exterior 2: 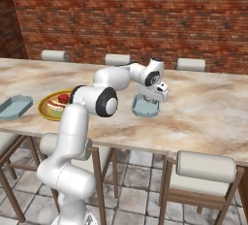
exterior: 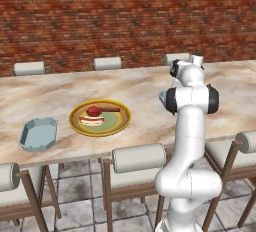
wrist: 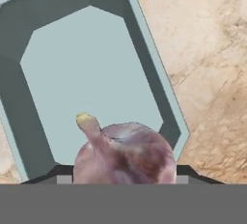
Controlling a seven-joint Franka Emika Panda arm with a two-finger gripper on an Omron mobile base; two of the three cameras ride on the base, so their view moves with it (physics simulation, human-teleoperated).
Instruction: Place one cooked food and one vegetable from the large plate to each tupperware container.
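Brick wall behind, long marble table (exterior: 60,93) in front with chairs tucked along it. The gripper (exterior 2: 151,98) hangs right over the right-hand blue container (exterior 2: 145,106), jaws pinching a garlic bulb (wrist: 124,153) stem-up, presumably so the veggie can drop straight into the bare tray floor. That tray looks to have nothing in it yet. Second blue container (exterior: 39,133) sits well to the left, also bare. Between them is the big yellow-rimmed plate (exterior: 100,118), which holds a red tomato-ish thing, a layered cake-looking item and a brown stick-shaped bit. Count: two containers, one plate, one garlic in the grip.
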